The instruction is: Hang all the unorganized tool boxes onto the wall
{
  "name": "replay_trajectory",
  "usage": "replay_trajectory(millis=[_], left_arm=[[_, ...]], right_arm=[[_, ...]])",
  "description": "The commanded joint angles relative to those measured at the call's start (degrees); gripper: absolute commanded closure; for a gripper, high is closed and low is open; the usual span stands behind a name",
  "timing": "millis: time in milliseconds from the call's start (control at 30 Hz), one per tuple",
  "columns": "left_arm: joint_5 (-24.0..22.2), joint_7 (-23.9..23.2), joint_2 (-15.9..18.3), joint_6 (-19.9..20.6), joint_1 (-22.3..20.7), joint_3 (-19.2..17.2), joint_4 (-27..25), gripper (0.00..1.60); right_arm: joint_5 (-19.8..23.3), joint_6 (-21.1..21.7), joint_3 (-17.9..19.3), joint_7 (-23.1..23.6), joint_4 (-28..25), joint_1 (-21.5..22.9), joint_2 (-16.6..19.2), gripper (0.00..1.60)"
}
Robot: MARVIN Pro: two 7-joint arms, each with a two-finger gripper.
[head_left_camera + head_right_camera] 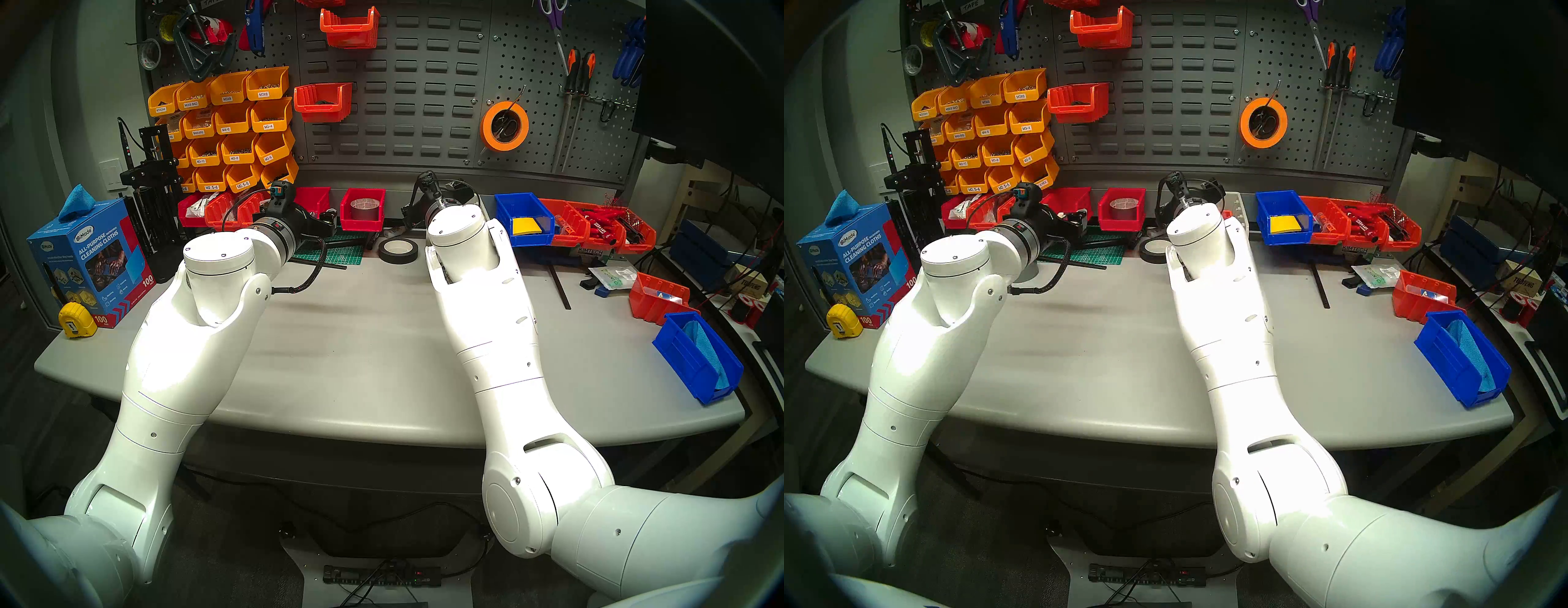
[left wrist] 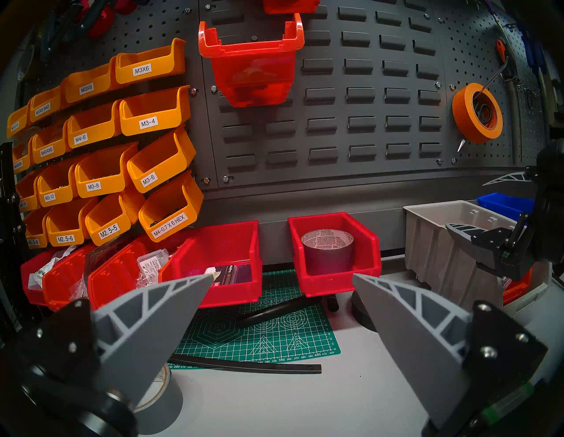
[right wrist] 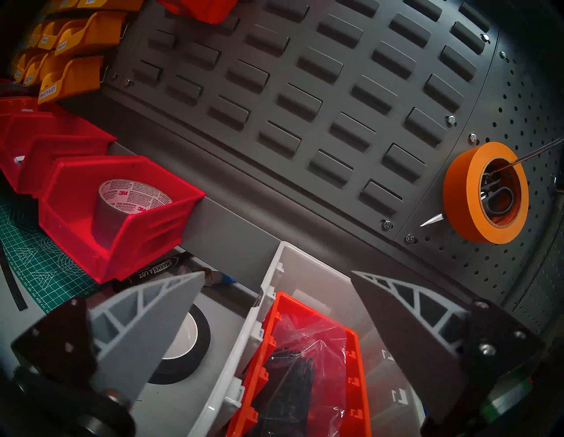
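Nearest the robot, bare grey table is seen, with a blue bin holding a blue cloth left at the right-hand edge, well apart from the wall. Further in, the left gripper is held level with its jaws spread wide and empty, aimed at the gap between two red bins. The right gripper is likewise spread wide, nothing between its fingers; the beige-grey ribbed bin, with an orange bin nested inside, lies just below it on the table against the base strip. The red bin carrying a roll of tape appears hooked on that strip. Beyond, the blue bin with a yellow pad is not yet hung. Farthest, the louvred wall offers many free slots, presumably meant for the remaining bins.
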Motion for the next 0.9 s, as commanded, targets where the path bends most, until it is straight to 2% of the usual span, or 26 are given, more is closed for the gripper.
replay_trajectory(millis=[0,100,333,467,867], left_arm=[[0.04,-0.05,-0.12,-0.3,-0.92,-0.16,-0.65,0.0],[0.02,-0.03,-0.11,-0.29,-0.9,-0.16,-0.65,0.0],[-0.08,0.05,-0.07,-0.26,-0.84,-0.15,-0.63,0.0],[-0.12,0.08,-0.05,-0.25,-0.81,-0.15,-0.62,0.0],[-0.24,0.17,-0.02,-0.29,-0.9,-0.12,-0.67,0.0]], right_arm=[[-0.03,1.14,-1.36,-1.94,-6.48,-2.87,-3.04,0.0],[-0.19,2.06,-1.57,-2.45,-8.62,-4.53,-3.21,0.0],[-0.7,4.95,-1.56,-4.66,-15.15,-9.81,-0.29,0.0],[-0.21,4.68,-0.94,-5.41,-16.95,-10.49,0.0,0.0],[2.49,6.87,-3.59,-6.72,-27.16,-16.87,4.16,0.0]])
